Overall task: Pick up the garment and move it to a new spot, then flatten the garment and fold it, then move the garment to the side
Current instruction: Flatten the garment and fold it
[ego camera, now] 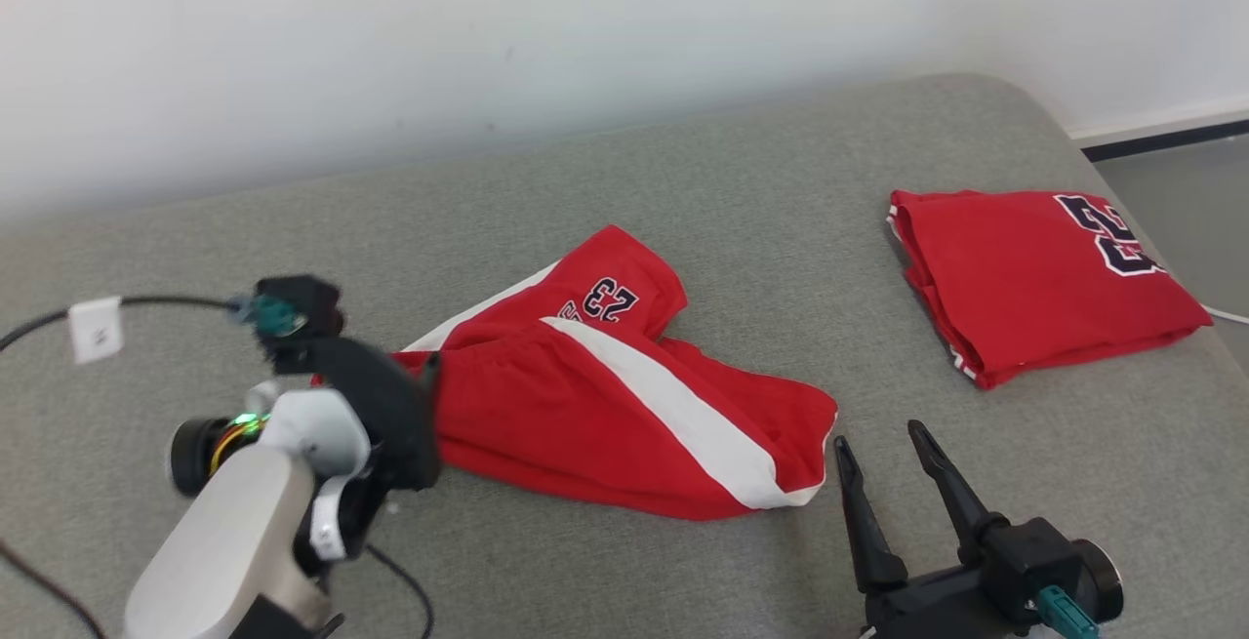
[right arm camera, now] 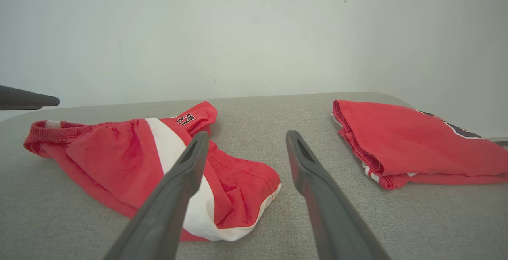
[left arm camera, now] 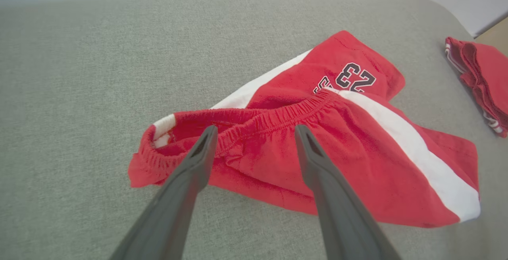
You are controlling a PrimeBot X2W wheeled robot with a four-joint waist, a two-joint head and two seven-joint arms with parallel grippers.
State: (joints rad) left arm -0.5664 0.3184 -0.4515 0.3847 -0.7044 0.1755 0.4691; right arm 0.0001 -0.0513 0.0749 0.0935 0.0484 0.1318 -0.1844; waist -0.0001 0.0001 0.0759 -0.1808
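Left gripper (left arm camera: pixel 256 129): two long dark fingers spread wide, nothing pinched between them. In the left wrist view both tips stand over the gathered elastic waistband (left arm camera: pixel 274 119) of the crumpled red cloth shorts with a broad white side stripe (ego camera: pixel 605 405). The tips do not touch the cloth.

Right gripper (ego camera: pixel 878 434): fingers likewise spread and empty, at the lower right of the head view, pointing toward the wall. Its left fingertip lies just beside the hem corner of the shorts.

The shorts lie unfolded and rumpled near the middle of the grey woven upholstered surface (ego camera: pixel 781 180). The waistband end is toward the robot's left and the white-edged hem toward its right. One leg is doubled toward the wall and shows a dark "23" print (ego camera: pixel 610 299).

Well apart, on the robot's right, a second red garment with dark numerals (ego camera: pixel 1034 278) lies neatly folded near the rounded far corner of the surface.

A pale plain wall (ego camera: pixel 488 34) stands behind the surface. A black cable carrying a white tag (ego camera: pixel 96 330) loops beside the left arm.
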